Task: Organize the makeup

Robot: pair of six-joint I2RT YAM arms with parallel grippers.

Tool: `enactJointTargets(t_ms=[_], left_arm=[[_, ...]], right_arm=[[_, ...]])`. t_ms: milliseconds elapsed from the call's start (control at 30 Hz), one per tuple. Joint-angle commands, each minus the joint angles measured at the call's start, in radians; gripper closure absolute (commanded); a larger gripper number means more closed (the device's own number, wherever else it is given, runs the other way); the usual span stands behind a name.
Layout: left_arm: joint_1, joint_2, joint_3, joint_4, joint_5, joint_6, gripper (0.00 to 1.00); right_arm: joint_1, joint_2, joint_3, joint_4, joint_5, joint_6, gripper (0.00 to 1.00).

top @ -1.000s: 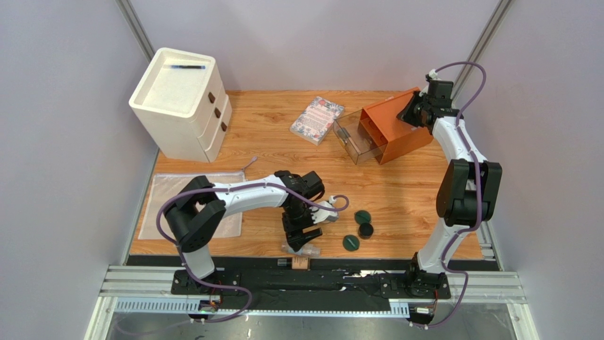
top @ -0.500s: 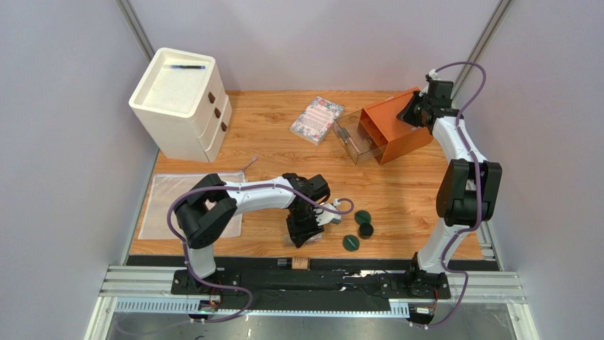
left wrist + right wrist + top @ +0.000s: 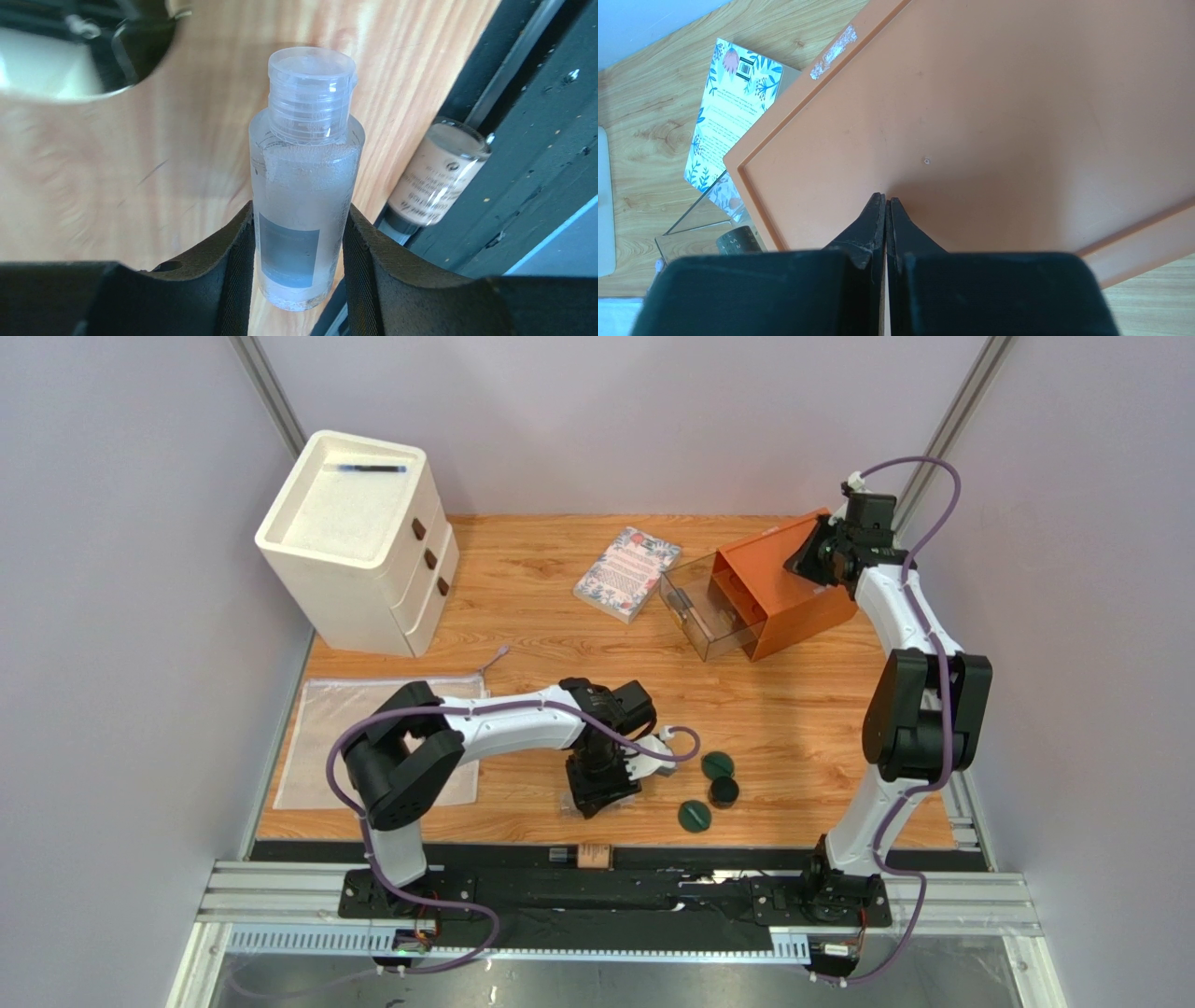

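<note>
My left gripper (image 3: pixel 596 787) (image 3: pixel 298 213) is shut on a small clear tube (image 3: pixel 307 175) with a clear cap, holding it near the table's front edge. A pinkish tube (image 3: pixel 596 856) (image 3: pixel 436 178) with a dark cap lies on the black rail just beyond the edge. The gold-rimmed compact (image 3: pixel 647 753) (image 3: pixel 77 59) lies beside the left gripper. Two dark-green discs (image 3: pixel 718 763) (image 3: pixel 693 815) and a black jar (image 3: pixel 724 791) lie to its right. My right gripper (image 3: pixel 819 560) (image 3: pixel 887 201) is shut and empty, its tips against the orange box (image 3: pixel 786 602) (image 3: pixel 990 119).
A clear drawer (image 3: pixel 701 609) sticks out of the orange box at the back right. A floral booklet (image 3: pixel 627 571) lies next to it. A white drawer unit (image 3: pixel 358 539) with a black pen (image 3: pixel 372 468) on top stands back left. A clear pouch (image 3: pixel 368 739) lies front left.
My left gripper has closed on the clear tube. The right arm has not moved.
</note>
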State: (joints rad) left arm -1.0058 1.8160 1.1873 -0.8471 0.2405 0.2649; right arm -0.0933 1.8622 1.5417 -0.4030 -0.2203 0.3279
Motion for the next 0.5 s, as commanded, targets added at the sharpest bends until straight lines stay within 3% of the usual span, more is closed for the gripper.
enactJointTargets(t_ms=[0, 267, 333, 467], left_arm=[[0.003, -0.107, 0.109, -0.030, -0.076, -0.020, 1.00], [0.010, -0.103, 0.415, -0.067, -0.141, -0.027, 1.00], [0.044, -0.061, 0.466, -0.034, -0.091, -0.064, 1.00], [0.091, 0.066, 0.717, 0.003, -0.023, -0.150, 1.00]], right_arm=[[0.003, 0.094, -0.057, -0.232, 0.035, -0.033, 1.00], [0.003, 0.094, -0.052, -0.226, 0.024, -0.026, 1.00], [0.003, 0.097, -0.052, -0.224, 0.021, -0.023, 1.00], [0.003, 0.097, -0.051, -0.223, 0.019, -0.020, 1.00]])
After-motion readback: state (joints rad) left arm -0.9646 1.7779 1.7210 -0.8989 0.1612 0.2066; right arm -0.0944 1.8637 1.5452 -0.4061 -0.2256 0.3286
